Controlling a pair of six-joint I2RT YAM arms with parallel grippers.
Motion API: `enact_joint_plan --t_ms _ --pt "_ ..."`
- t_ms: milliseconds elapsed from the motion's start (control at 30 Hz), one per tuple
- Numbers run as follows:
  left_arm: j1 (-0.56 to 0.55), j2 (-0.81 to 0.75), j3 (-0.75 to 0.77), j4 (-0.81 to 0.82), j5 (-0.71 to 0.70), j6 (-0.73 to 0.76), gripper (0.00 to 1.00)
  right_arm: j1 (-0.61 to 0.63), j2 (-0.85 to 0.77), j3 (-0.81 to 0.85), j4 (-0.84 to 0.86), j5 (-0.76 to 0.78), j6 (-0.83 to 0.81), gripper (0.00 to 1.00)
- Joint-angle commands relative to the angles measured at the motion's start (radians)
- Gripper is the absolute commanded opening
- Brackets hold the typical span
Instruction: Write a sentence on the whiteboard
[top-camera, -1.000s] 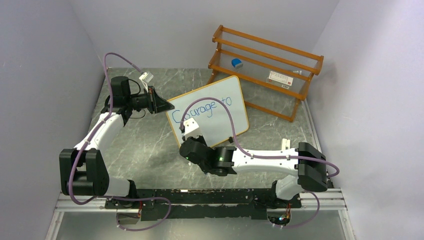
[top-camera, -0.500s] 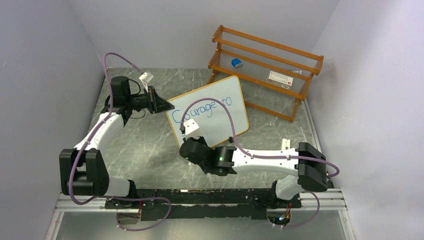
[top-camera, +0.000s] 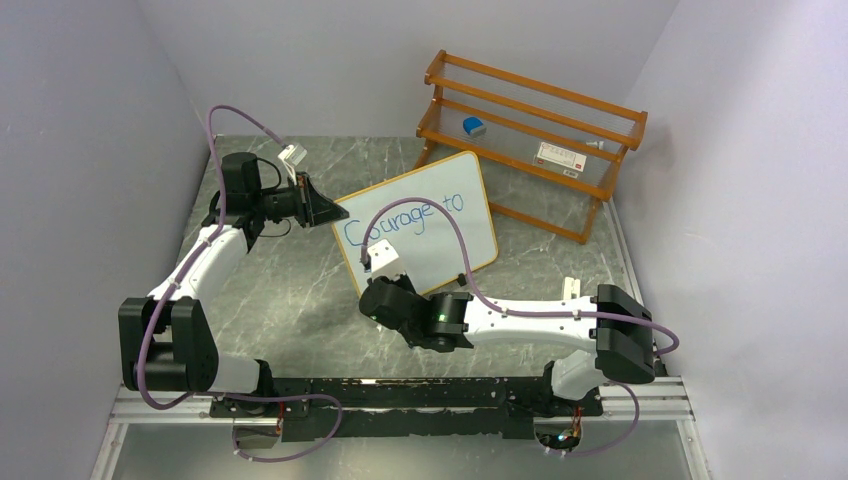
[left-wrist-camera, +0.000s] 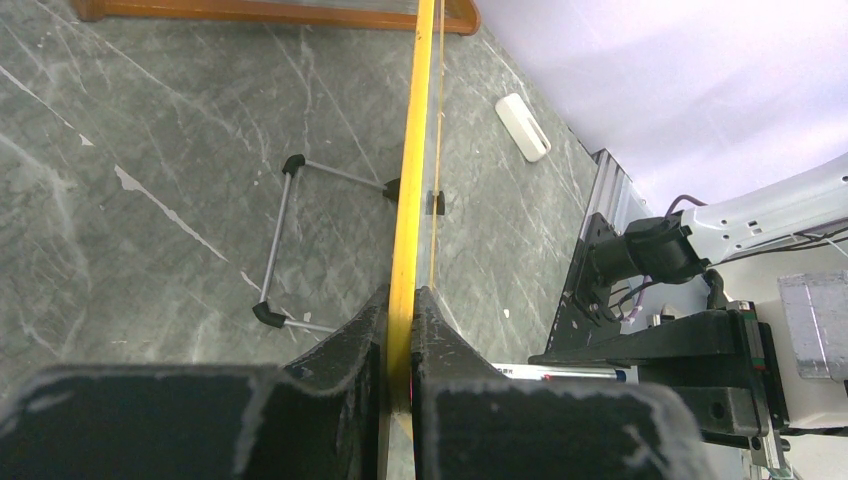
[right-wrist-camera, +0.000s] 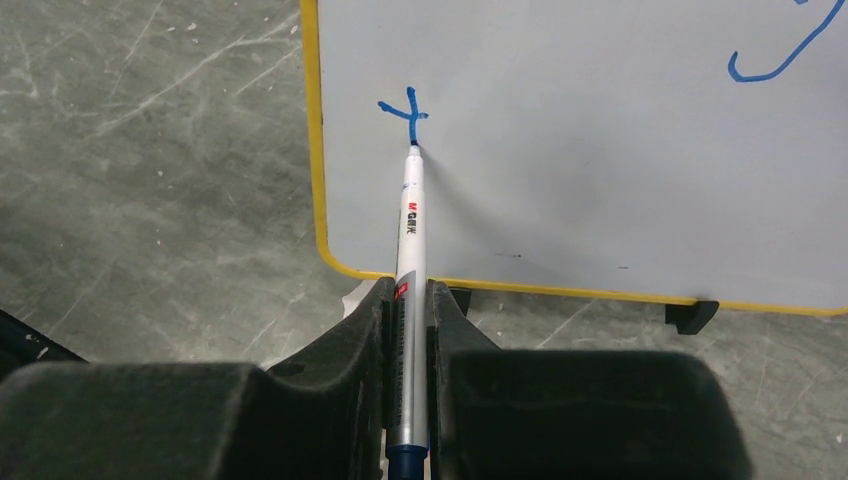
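Nearest the arm bases, the right arm reaches left and forward across the grey marble bench (top-camera: 290, 300). The right hand (right-wrist-camera: 408, 330) is clamped on a silver marker (right-wrist-camera: 410, 230), fingers pressed to either side of its barrel. The marker's blue tip touches the whiteboard (top-camera: 450, 240) near its lower left corner, at the foot of a small blue cross-shaped stroke (right-wrist-camera: 405, 110) just inside the yellow-orange frame.

From above, the right wrist and its purple cable (top-camera: 455, 235) lie across the lower part of the board and hide that stroke. A small white block (top-camera: 571, 287) lies on the bench to the right, just beyond the right forearm.

The whiteboard stands mid-bench, propped on its long edge, turned at an angle, its face towards the arms. The sentence (top-camera: 400, 217) so far reads "Courage to" in blue along the upper part.

The left hand (left-wrist-camera: 400, 300) is closed on the board's left edge, the frame pinched between its fingers. Behind the board, a grey wire stand (left-wrist-camera: 290, 240) with black tips rests on the bench.

Farthest back, an orange wooden rack (top-camera: 530, 140) stands by the rear wall, close behind the board's upper right corner. It holds a blue item (top-camera: 473, 126) and a white box (top-camera: 558, 155) with a red label.
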Motion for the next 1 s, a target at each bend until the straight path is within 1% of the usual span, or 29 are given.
enact_joint_plan --t_ms 0,200,567,767,967 --pt "-0.029 0.011 -0.015 -0.053 -0.06 0.045 0.05 -0.006 0.006 0.008 -0.023 -0.004 0.02 0.0" --pt "-0.029 0.011 -0.015 -0.054 -0.059 0.046 0.05 -0.005 0.003 0.002 -0.032 -0.01 0.024 0.0" --pt "-0.03 0.012 -0.015 -0.055 -0.059 0.047 0.05 -0.005 0.006 0.002 -0.056 0.033 0.033 0.0" --pt "-0.029 0.012 -0.017 -0.055 -0.061 0.046 0.05 -0.006 -0.006 -0.004 -0.041 0.04 0.032 0.0" --pt "-0.029 0.013 -0.015 -0.056 -0.061 0.048 0.05 -0.006 -0.052 -0.024 -0.001 0.019 0.012 0.0"
